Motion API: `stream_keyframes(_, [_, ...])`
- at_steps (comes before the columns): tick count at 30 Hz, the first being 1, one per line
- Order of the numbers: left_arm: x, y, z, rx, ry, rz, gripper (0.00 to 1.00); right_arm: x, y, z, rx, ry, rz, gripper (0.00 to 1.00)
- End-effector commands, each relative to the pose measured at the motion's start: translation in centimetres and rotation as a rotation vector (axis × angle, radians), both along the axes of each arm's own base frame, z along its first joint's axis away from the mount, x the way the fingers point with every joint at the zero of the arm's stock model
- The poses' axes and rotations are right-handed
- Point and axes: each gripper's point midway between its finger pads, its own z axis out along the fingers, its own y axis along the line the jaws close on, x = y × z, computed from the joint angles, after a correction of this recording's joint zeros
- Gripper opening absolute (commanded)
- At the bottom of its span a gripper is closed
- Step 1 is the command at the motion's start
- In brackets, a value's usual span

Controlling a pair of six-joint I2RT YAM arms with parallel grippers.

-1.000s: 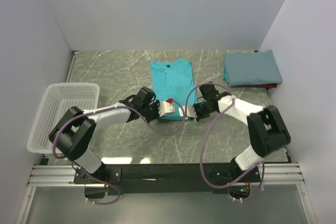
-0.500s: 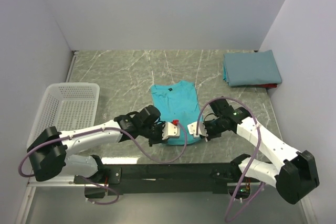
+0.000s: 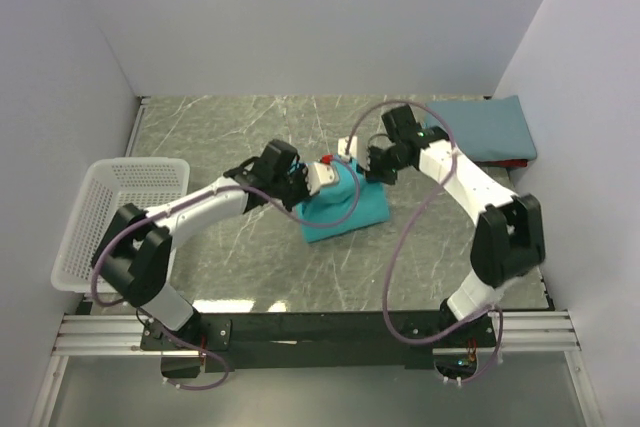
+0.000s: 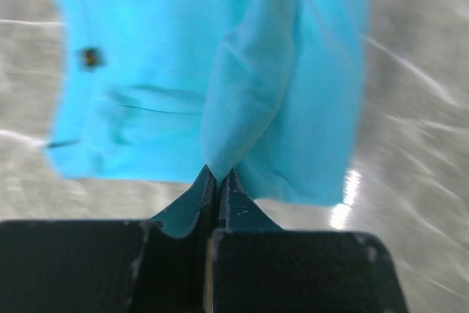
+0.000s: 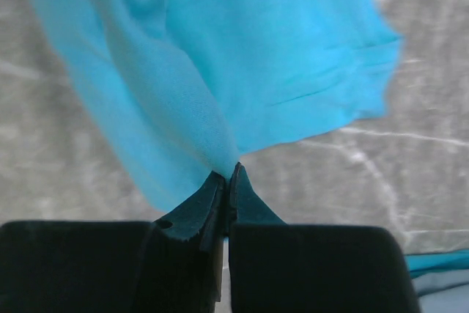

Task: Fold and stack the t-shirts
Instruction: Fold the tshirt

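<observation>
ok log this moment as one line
stage: folding teal t-shirt | left fingers: shut on it | right fingers: shut on it | blue t-shirt: folded, far right corner | basket: left edge

The teal t-shirt (image 3: 370, 209) is soft, matt cloth with a fine nap. Under it, the table (image 3: 220, 132) looks like grey veined stone, smooth and faintly glossy. Left of the shirt, the basket (image 3: 120, 209) is white perforated plastic. To the shirt's right, the slate-blue t-shirt (image 3: 485, 127) is duller matt cloth.
</observation>
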Motion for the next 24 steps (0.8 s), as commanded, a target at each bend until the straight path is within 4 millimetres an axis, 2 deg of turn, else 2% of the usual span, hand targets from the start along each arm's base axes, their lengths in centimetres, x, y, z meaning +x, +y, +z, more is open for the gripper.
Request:
stream_keyframes(1, [5.4, -0.5, 3.3, -0.048, -0.116, 0.039, 0.00, 4.7, 0.9, 1.2, 0.030, -0.018, -0.091, 0.00])
stream_keyframes(2, [6.3, -0.4, 3.5, -0.059, -0.121, 0.056, 0.00, 6.1, 1.3, 2.2, 0.045, -0.049, -0.104, 0.00])
stream_keyframes(3, [7.4, 0.3, 2.9, -0.054, -0.111, 0.085, 0.00, 6.8, 1.4, 2.3, 0.050, -0.051, -0.118, 0.00])
stream_keyframes(4, [8.3, 0.4, 3.2, -0.065, -0.120, 0.100, 0.00, 7.5, 1.6, 1.4, 0.049, -0.029, -0.136, 0.00])
stream_keyframes(6, [9.9, 1.1, 3.1, -0.086, -0.122, 0.143, 0.00, 9.4, 2.0, 2.2, 0.063, -0.069, -0.162, 0.00])
stream_keyframes(7, [10.5, 1.3, 3.3, -0.097, -0.124, 0.161, 0.00, 10.0, 2.2, 1.7, 0.067, -0.060, -0.180, 0.00])
stream_keyframes(8, [11.0, 1.5, 3.3, -0.104, -0.126, 0.175, 0.00, 11.1, 2.5, 2.3, 0.078, -0.089, -0.190, 0.00])
stream_keyframes(10, [12.3, 2.2, 3.5, -0.117, -0.140, 0.205, 0.01, 12.0, 2.7, 1.7, 0.081, -0.081, -0.215, 0.00])
stream_keyframes(11, [12.7, 2.4, 3.5, -0.119, -0.138, 0.217, 0.00, 12.8, 2.9, 2.1, 0.093, -0.102, -0.224, 0.00])
stream_keyframes(17, [14.8, 3.3, 1.9, -0.091, -0.102, 0.257, 0.00, 15.4, 3.3, 1.2, 0.098, -0.127, -0.276, 0.00])
stream_keyframes(24, [16.8, 4.1, 1.6, -0.087, -0.114, 0.324, 0.00, 16.9, 3.5, -0.6, 0.095, -0.117, -0.320, 0.00])
